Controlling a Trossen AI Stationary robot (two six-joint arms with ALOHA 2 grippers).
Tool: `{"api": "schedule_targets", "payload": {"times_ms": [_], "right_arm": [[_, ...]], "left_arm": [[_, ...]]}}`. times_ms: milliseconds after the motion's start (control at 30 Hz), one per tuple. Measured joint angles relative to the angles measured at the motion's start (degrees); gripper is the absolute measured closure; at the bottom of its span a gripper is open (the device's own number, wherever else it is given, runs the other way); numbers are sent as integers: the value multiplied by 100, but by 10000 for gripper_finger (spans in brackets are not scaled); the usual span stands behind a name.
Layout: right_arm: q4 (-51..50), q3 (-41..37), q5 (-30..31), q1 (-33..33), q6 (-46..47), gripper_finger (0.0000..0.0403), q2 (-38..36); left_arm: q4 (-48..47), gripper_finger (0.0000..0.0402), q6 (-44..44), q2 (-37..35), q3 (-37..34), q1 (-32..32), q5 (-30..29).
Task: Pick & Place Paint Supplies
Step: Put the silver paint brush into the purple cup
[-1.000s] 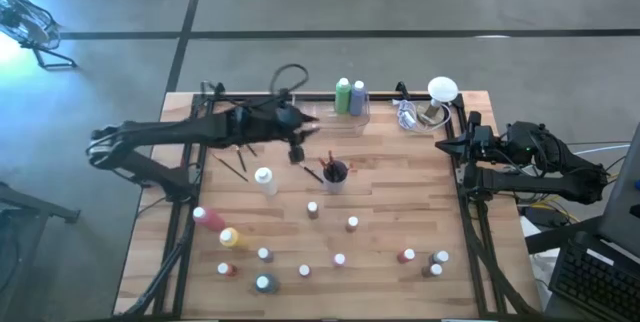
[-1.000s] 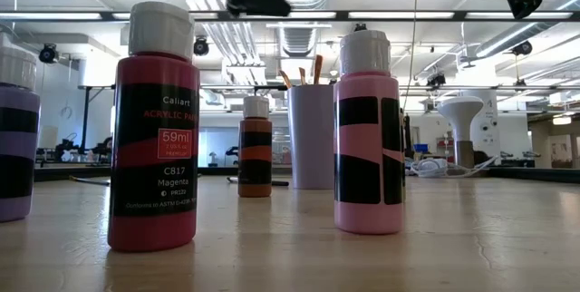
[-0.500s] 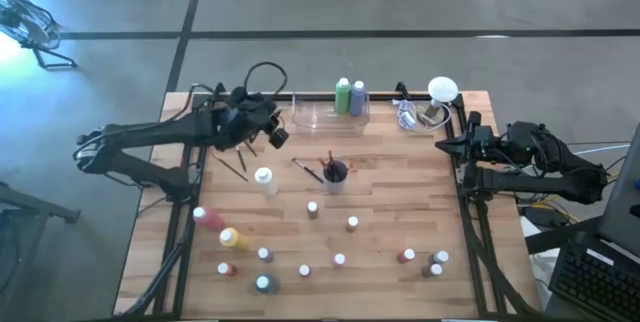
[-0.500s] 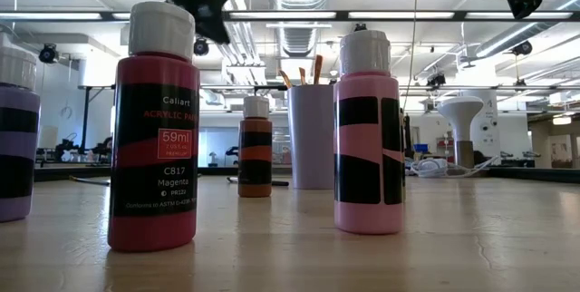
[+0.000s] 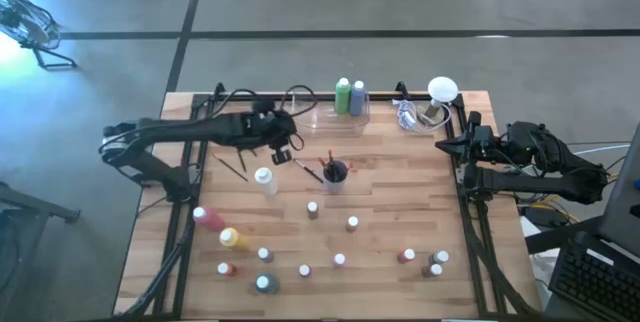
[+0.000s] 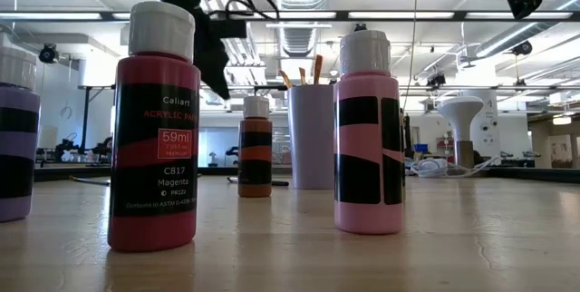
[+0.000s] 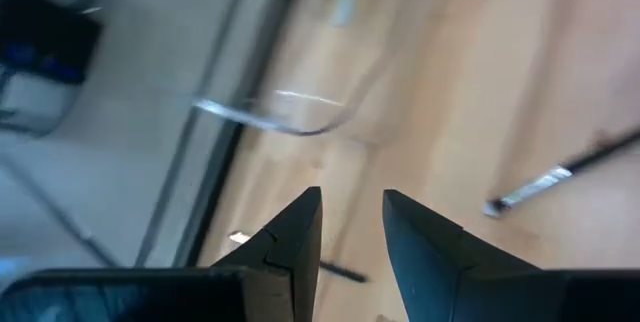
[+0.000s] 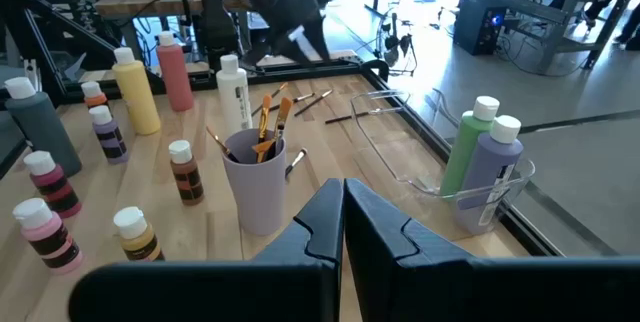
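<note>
Left end effector (image 5: 283, 149): hangs above the tabletop (image 5: 400, 192), between the clear tray (image 5: 320, 117) and the tall white bottle (image 5: 264, 179); fingers set to a narrow gap, nothing between them.

Loose paintbrush (image 5: 307, 170): lies flat just beside the lavender cup (image 5: 335, 174), on the side toward that end effector; two more brushes (image 5: 235, 163) lie beyond the white bottle from the cup.

Lavender cup: upright, brushes already standing in it.

Green bottle (image 5: 343, 95) and purple bottle (image 5: 358, 97): stand in the tray, behind the cup.

Small bottles (image 5: 339, 259): scattered across the front of the tabletop, well apart from the cup.

Right end effector (image 8: 343, 205): closed, parked above the tabletop's right side, far from the cup.

Handling note: likely a brush pickup. Descend square over the handle's middle, fingers straddling it, and stay clear of the white bottle.
</note>
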Motion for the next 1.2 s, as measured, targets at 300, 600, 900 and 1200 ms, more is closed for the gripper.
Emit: {"api": "schedule_targets", "payload": {"times_ms": [300,600,900,1200], "right_arm": [[0,0,0,0,0,394,0],[0,0,0,0,1,394,0],[0,-2,1,0,0,394,1],[0,0,1,0,0,394,0]], "left_arm": [[62,287,317,518,124,0,1003],[-45,287,370,809,212,13,1389],[-118,287,357,1081,201,36,1506],[-112,287,351,1535,197,88,1506]]}}
